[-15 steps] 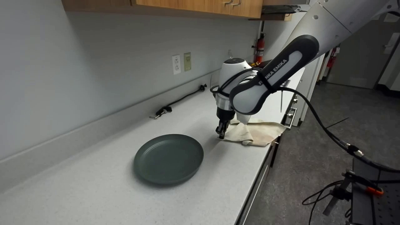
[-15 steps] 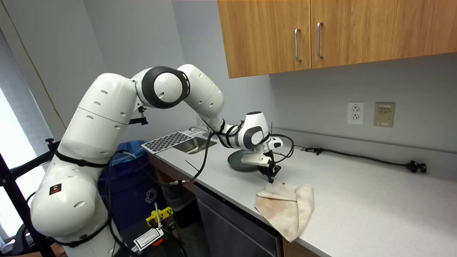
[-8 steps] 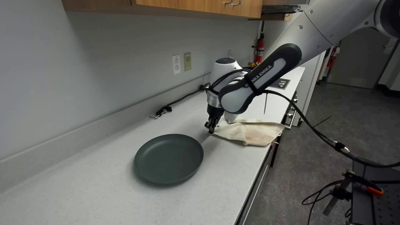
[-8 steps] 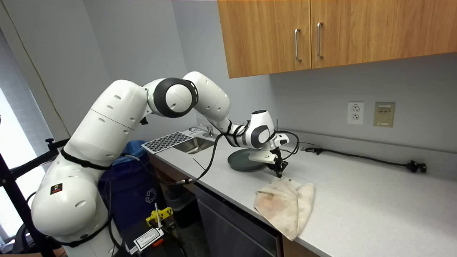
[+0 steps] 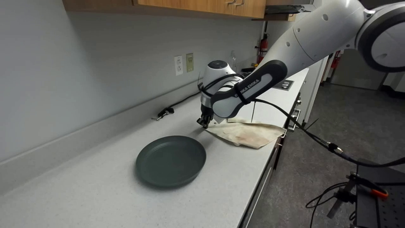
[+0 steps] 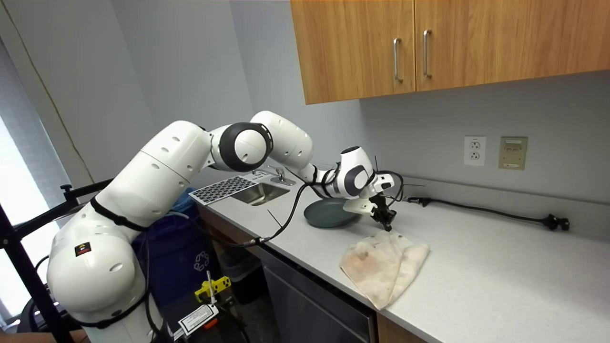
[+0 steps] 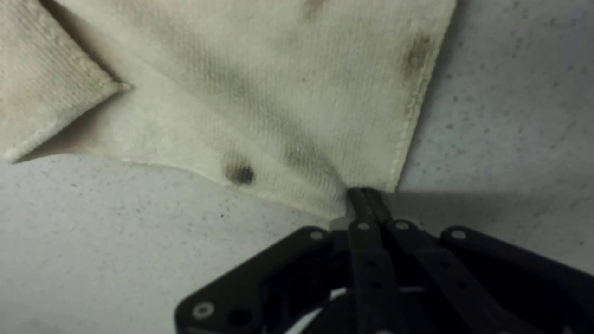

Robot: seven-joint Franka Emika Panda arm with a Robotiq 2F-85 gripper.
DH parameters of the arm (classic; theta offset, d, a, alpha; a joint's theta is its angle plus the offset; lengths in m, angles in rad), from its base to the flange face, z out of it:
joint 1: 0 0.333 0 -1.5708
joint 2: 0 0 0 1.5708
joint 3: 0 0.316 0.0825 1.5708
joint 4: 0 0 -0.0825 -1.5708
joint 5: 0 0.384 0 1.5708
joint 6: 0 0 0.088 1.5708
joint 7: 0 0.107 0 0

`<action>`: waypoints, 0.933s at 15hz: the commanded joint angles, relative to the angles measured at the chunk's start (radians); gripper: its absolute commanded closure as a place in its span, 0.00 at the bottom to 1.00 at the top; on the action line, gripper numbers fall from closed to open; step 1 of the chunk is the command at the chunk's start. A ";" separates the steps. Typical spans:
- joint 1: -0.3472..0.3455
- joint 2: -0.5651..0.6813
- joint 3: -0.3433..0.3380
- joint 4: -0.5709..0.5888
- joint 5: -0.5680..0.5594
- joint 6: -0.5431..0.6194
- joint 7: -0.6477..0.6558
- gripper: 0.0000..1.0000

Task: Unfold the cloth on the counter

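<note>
The cream-beige cloth (image 5: pixel 253 134) lies wrinkled on the white counter (image 5: pixel 110 202), near its front edge. It also shows in an exterior view (image 6: pixel 376 267), with a fold along one side and its lower tip at the counter's front edge. My gripper (image 5: pixel 205 126) is shut on a corner of the cloth, low over the counter, on the side toward the wall; it also shows in an exterior view (image 6: pixel 388 228). In the wrist view the closed fingertips (image 7: pixel 370 191) pinch the cloth (image 7: pixel 297 102) near its corner. Creases run from the fingertips, and a folded flap shows at upper left.
A round dark grey-green plate (image 5: pixel 171 161) lies near the gripper. A black cable with clamps (image 5: pixel 166 111) lies along the backsplash. A sink (image 6: pixel 259 194) is at the counter's far end. Wooden cabinets (image 6: pixel 352 47) hang above.
My gripper has moved toward the wall, pulling the cloth's corner with it. The cloth is spread wider and flatter, and its tip at the front edge has drawn back slightly. The plate has not moved.
</note>
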 commanded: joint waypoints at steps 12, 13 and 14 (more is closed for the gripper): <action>-0.030 0.038 0.002 0.077 0.000 0.018 -0.087 0.44; -0.040 0.017 0.013 0.054 0.001 0.020 -0.110 0.37; -0.052 -0.015 0.027 0.019 0.003 0.016 -0.139 0.28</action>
